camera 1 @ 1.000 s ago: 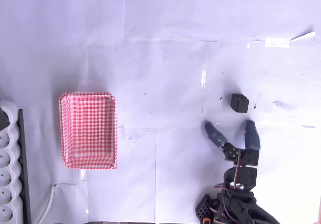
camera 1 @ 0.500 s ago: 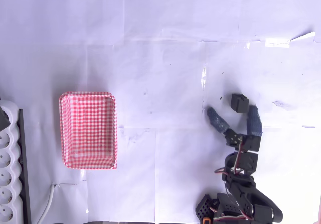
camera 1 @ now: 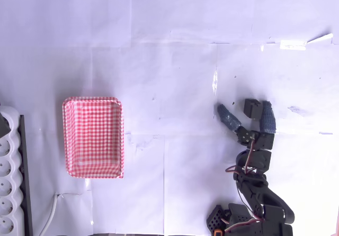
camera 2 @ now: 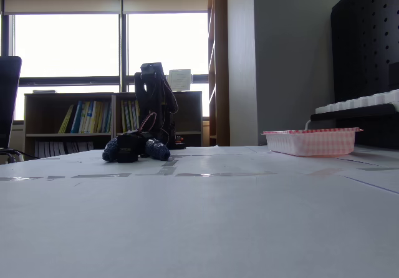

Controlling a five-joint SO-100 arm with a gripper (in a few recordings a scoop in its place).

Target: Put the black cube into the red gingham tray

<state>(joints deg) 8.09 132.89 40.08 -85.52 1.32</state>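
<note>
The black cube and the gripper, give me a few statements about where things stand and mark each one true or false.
1. The black cube sits between the open fingers of the gripper. True.
2. The cube already lies inside the red gingham tray. False: the tray holds nothing, and the cube is on the white table far to its right in the overhead view.
3. The gripper has lifted the cube off the table. False: in the fixed view the cube is down at the table surface.
4. A white power strip lies left of the tray in the overhead view. True.
</note>
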